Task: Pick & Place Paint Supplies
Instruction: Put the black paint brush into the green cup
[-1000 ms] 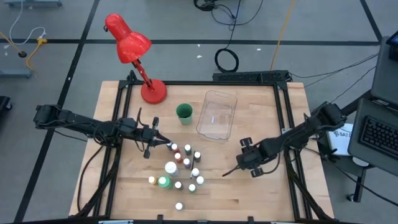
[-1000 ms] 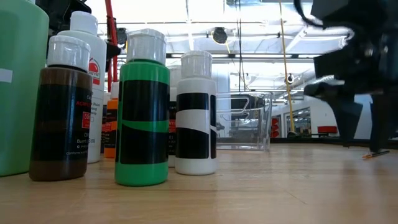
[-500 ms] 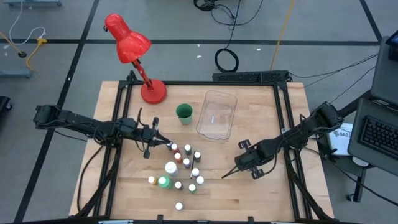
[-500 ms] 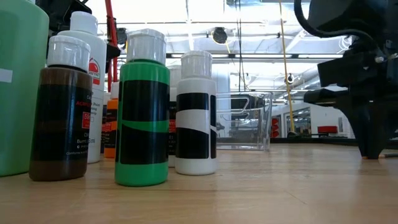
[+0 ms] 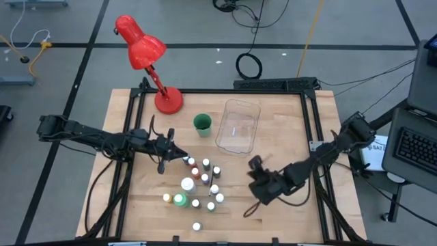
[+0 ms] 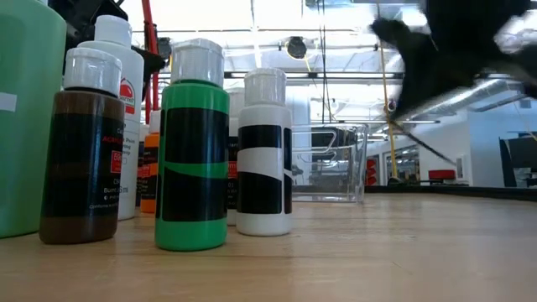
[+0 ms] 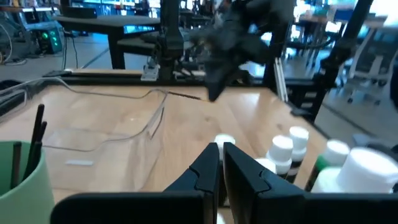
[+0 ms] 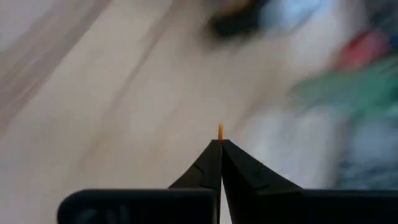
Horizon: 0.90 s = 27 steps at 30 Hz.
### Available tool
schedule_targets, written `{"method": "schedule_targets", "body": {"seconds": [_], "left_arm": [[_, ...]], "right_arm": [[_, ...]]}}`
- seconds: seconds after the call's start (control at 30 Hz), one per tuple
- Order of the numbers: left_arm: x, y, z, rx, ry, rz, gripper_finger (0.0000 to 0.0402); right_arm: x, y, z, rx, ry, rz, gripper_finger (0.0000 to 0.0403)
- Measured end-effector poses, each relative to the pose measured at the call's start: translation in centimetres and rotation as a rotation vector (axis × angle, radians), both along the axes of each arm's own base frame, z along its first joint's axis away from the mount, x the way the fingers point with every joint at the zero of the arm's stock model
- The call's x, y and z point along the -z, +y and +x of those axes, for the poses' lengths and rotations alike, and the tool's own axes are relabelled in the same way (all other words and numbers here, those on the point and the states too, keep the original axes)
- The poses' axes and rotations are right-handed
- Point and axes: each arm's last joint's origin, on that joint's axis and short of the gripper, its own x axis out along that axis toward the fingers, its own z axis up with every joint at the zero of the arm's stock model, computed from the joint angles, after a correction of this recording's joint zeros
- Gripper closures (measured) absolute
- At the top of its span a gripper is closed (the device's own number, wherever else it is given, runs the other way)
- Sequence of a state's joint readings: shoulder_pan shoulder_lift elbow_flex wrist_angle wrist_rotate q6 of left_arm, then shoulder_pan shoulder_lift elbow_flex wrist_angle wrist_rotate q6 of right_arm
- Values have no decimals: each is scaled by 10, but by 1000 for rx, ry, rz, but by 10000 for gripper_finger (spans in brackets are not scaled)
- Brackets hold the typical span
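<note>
The right gripper [image 5: 254, 196], fingers pinching a thin brush [image 5: 250, 207], hangs at three o'clock from the paint bottles [image 5: 198, 181] on the bench [image 5: 287, 126], probably to carry it, while the left gripper [image 5: 179, 156], fingers pressed together, waits at their ten o'clock.

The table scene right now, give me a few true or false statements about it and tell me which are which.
1. The right gripper is shut on a thin brush. True.
2. The green cup lies tipped on its side. False: it stands upright beside the clear tray.
3. The left gripper hovers at the edge of the paint bottles. True.
4. The red lamp stands at the table's right edge. False: it is at the far left corner.
5. The clear tray is packed with bottles. False: no bottles are in it.
</note>
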State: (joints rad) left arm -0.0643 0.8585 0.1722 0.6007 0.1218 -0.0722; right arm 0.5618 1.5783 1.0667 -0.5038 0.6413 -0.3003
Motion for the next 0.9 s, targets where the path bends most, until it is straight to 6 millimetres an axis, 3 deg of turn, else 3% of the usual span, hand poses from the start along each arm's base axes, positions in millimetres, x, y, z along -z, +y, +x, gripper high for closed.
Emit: {"method": "schedule_targets", "body": {"seconds": [0.2,0.43,0.6,0.77,0.9], "left_arm": [[-5,-3,1,46,-47,-70,378],[-9,-18,23,74,-36,-18,378],[-17,-26,58,77,-9,-57,378],[-21,-23,93,43,30,-100,377],[-23,-17,113,67,52,-133,377]], "right_arm": [[-37,30,21,-337,-264,-263,403],[-49,24,42,-418,-368,-492,403],[-13,23,62,-536,-223,-648,403],[24,35,76,-457,-125,-935,403],[44,44,81,-434,-81,-1053,403]]}}
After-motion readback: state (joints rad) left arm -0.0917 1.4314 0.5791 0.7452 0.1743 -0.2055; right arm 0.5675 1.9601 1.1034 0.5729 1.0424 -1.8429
